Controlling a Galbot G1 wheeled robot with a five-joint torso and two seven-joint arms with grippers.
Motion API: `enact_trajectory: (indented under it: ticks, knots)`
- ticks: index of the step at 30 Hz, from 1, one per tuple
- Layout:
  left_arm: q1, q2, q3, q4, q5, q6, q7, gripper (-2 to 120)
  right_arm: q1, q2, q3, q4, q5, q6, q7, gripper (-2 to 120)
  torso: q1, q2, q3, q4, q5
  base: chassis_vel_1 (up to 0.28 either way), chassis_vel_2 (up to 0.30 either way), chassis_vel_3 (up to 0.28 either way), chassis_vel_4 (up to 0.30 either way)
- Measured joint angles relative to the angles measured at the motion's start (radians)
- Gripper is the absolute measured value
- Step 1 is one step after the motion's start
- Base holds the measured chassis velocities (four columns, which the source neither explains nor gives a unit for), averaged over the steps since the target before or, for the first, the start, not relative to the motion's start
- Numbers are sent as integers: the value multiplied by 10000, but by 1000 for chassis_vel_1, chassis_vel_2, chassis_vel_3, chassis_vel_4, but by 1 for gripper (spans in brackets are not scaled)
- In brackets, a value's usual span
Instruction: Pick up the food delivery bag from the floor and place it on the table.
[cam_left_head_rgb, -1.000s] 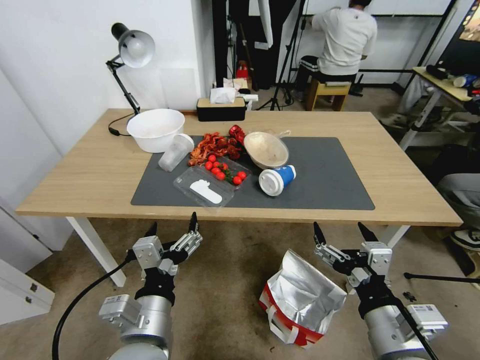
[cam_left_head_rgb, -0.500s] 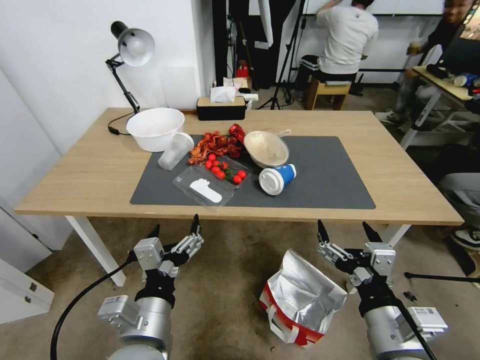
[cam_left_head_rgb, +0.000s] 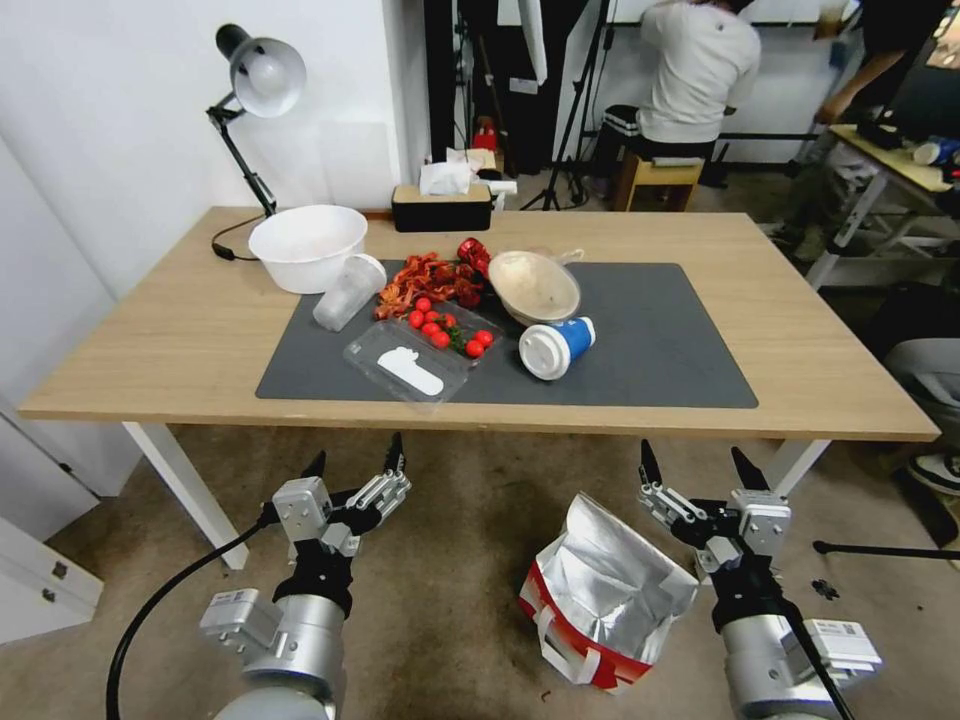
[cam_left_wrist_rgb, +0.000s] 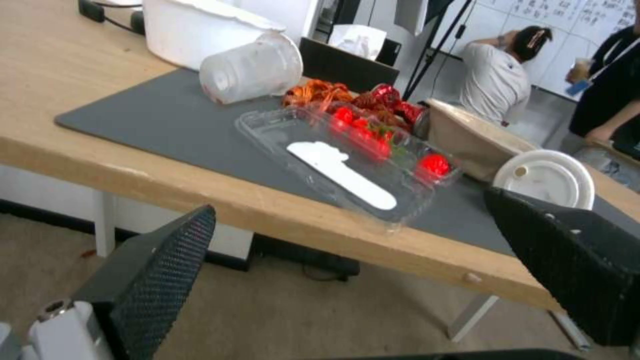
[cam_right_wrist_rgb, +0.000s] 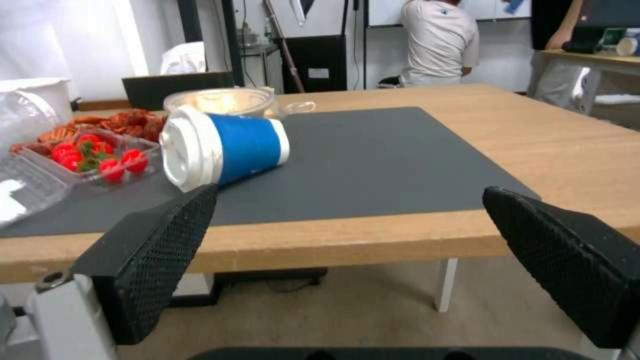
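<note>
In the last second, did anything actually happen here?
Very little. The whole head view shifted slightly, so the camera moved, not the things. Both grippers, left and right, remain open and empty, hanging before the table. The bag still sits on the floor, untouched. The spilled food and cup lie as before.

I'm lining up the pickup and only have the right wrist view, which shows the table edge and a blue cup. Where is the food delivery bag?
Observer: The food delivery bag stands on the floor before the table, just inboard of the right hand and lower.
Operator: Is it shut?
Observer: No, its top gapes open, showing the foil lining.
Operator: And the left hand?
Observer: The left hand is open, in the air before the table's near edge, apart from the bag.
</note>
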Motion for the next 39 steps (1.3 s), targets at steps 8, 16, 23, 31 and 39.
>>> enact_trajectory:
  ticks: [8, 16, 23, 31, 39]
  knots:
    - [-47, 15, -14, 14, -59, 25, 11, 100, 51, 38, -9, -62, -70, 42, 110, 100, -168, -395, -227, 0, 0, 0, 0, 0, 0]
    - [-58, 51, -22, 35, -74, 36, 14, 100, 69, 78, -34, -113, -150, 77, 234, 100, -302, -701, -400, 0, 0, 0, 0, 0, 0]
    - [-68, 66, -28, 48, -73, 54, 17, 100, 85, 89, -49, -151, -196, 77, 307, 100, -463, -1090, -626, 0, 0, 0, 0, 0, 0]
    - [-81, 64, -30, 72, -72, 57, 17, 100, 89, 85, -45, -169, -202, 70, 298, 100, -613, -1443, -831, 0, 0, 0, 0, 0, 0]
    - [-76, 63, -31, 74, -70, 57, 18, 100, 82, 73, -45, -181, -224, 64, 280, 100, -762, -1784, -1027, 0, 0, 0, 0, 0, 0]
